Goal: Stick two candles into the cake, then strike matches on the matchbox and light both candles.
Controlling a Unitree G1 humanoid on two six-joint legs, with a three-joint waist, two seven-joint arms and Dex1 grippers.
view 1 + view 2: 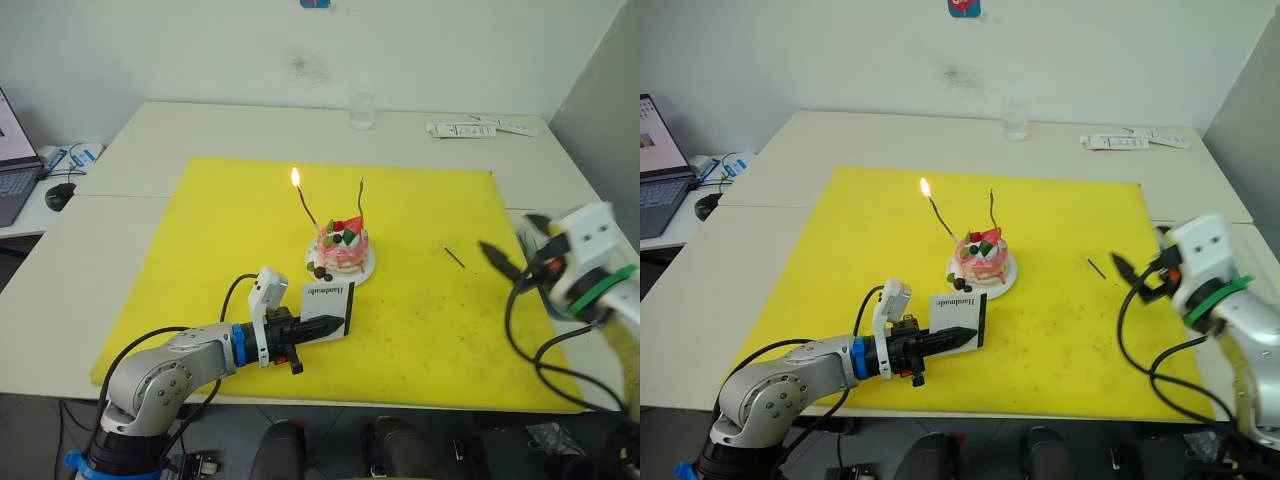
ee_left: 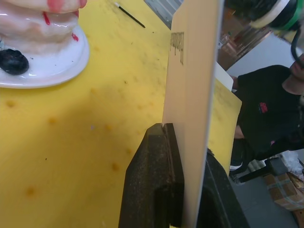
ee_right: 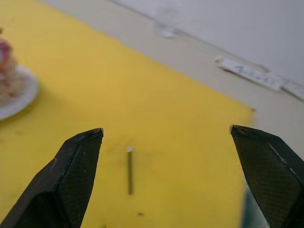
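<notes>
Pink cake [image 1: 342, 250], two candles [image 1: 305, 205] (one lit), one match [image 1: 454, 257]

Your robot's left arm [image 1: 165, 375] is silver-grey with a blue ring; the right arm [image 1: 590, 265] is white, green-banded, trailing black cables.

One candle [image 1: 304, 198] burns; left gripper [image 1: 330, 325] apparently grips matchbox [image 1: 327, 299].
</notes>
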